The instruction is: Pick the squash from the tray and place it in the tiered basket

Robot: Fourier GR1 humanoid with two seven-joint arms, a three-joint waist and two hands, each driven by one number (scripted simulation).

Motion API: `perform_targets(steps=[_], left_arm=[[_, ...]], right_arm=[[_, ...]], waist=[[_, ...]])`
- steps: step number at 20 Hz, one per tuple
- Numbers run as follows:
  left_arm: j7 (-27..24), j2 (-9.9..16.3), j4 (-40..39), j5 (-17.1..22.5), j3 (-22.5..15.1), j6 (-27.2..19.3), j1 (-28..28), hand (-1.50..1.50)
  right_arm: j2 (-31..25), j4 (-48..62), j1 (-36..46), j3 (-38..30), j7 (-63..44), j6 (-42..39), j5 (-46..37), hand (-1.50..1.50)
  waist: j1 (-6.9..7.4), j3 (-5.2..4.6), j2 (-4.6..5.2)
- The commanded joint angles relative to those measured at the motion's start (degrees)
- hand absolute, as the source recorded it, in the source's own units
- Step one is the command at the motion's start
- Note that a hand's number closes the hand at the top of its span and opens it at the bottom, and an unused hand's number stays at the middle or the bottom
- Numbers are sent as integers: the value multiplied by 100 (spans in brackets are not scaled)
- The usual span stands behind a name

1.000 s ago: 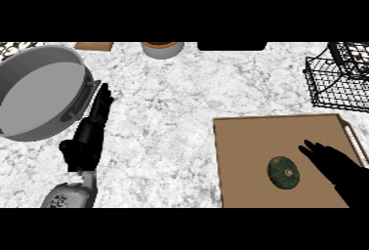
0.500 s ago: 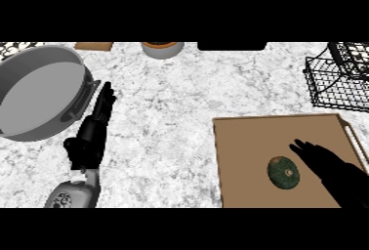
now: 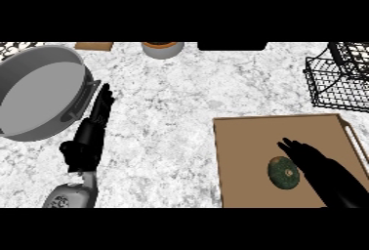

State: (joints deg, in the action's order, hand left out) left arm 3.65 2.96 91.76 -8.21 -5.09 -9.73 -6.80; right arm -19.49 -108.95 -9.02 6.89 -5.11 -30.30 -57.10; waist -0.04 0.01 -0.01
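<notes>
Head view shows the reach step: the right hand (image 3: 323,168), fingers straight, hovers just right of the dark green squash (image 3: 284,172) lying on the brown tray (image 3: 245,146). Next it must curl round the squash, then lift toward the wire tiered basket (image 3: 338,78). The left hand (image 3: 90,132) rests open beside the grey pan (image 3: 43,93).

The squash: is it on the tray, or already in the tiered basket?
On the tray. The squash lies on the brown tray, right hand open beside it; the tiered basket stands apart.

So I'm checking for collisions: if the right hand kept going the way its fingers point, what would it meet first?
Probably nothing: the right hand points up-left over bare tray, passing beside the squash; height is unclear.
</notes>
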Motion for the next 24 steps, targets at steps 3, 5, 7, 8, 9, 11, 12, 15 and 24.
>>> perform_targets(steps=[3, 5, 7, 8, 9, 11, 12, 15, 24], left_arm=[[-71, -19, -213, -8, 128, 126, -173, 0], [-398, 68, -248, 89, 305, 111, 153, 0], [-162, 29, -293, -15, 240, 124, -77, 0], [280, -191, 26, -246, -10, -143, -173, 0], [-317, -180, -419, -194, 143, -158, -22, 0], [-369, 12, -652, 127, 409, 222, -336, 0], [-239, -286, -442, -231, 15, -117, -221, 0], [-186, 88, -301, 125, 361, 322, -57, 0], [-55, -238, 8, -236, 4, -25, 62, 0]], right_arm=[[217, 220, 125, -76, 96, 48, -124, -150], [176, 33, -201, 21, 233, 120, -142, -150], [172, 783, 390, -182, 388, 133, -146, -150], [330, 487, 26, 71, 299, 381, -328, -150], [82, 606, -53, -290, 613, 388, -145, -150], [441, 606, 71, -47, 330, 392, -248, -150], [477, 686, -85, 53, 438, 667, -384, -150], [688, 1020, 393, -11, 361, 640, -297, -150], [534, 1359, 473, -10, 838, 1865, -949, 150]], waist=[[-7, -1, -1], [-10, -1, -2], [2, 0, 1], [-7, 0, -3], [-12, 0, -1], [-11, -1, 1], [-11, 0, -1], [11, 0, 0], [21, 1, -3]])
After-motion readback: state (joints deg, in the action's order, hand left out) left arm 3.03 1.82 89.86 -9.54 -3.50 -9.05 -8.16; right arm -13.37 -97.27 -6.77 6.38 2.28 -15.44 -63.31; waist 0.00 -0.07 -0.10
